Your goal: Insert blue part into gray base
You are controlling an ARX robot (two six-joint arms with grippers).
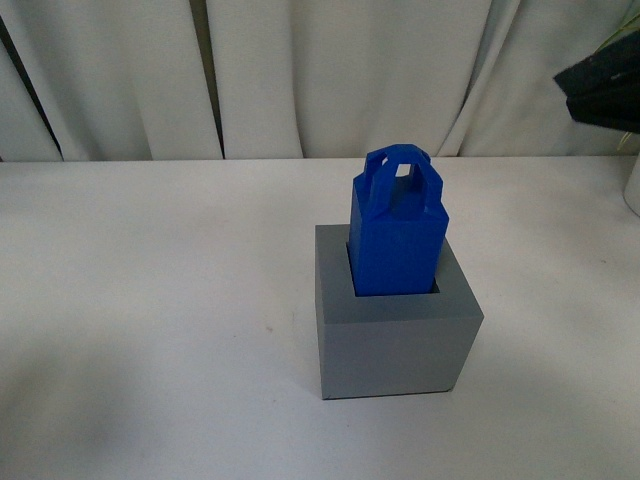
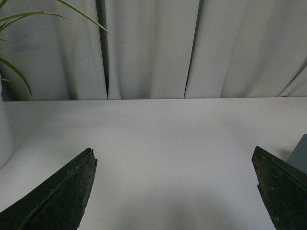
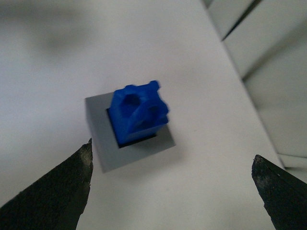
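Since the blue part [image 1: 398, 240] stands with its lower end inside the square recess of the gray base [image 1: 395, 345], you can log the insertion as essentially made. The base sits on the white worktop [image 1: 150, 300], a little right of centre in the front view. The part's handle end is up and rises well above the base's top face. Thin dark gaps show between the part and the recess wall on some sides, and the part seems to lean very slightly. Whether it sits fully down on the recess floor, you cannot tell from these views. Your right pincer [image 3: 171, 153] is spread wide with nothing between its fingers; it is poised above part and base, clear of both, looking down on them. Your left pincer [image 2: 172, 150] is likewise wide open and empty, low over bare worktop, with only a gray corner of the base at the edge of its view. Neither pincer touches either object. What is left, as a judgement: at most a seating check or a light press down, then parking the arms.
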